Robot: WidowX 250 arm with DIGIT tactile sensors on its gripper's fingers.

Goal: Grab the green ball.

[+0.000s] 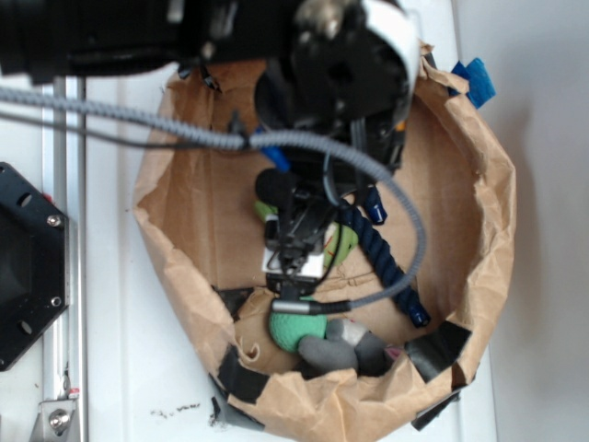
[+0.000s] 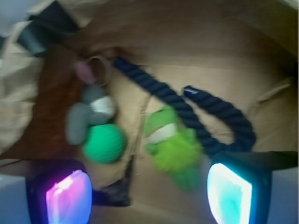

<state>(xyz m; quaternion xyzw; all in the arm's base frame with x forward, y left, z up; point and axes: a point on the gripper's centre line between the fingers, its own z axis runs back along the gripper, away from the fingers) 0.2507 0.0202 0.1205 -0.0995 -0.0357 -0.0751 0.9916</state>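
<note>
The gripper (image 2: pixel 149 186) is hovering with fingers (image 2: pixel 67 196) spread wide, holding nothing. The green ball (image 2: pixel 104 143) is lying in the paper bin (image 1: pixel 479 184), touching the grey stuffed toy (image 2: pixel 86 114), beside the lime plush (image 2: pixel 175 144).

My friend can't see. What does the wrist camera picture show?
A green ball lies in a brown paper bowl, touching a grey stuffed toy. A fuzzy lime plush and dark blue rope lie beside it, with the open tool above.

Teal-green ball (image 2: pixel 104 143); lime plush toy (image 2: pixel 174 145); navy rope (image 2: pixel 196 112).
</note>
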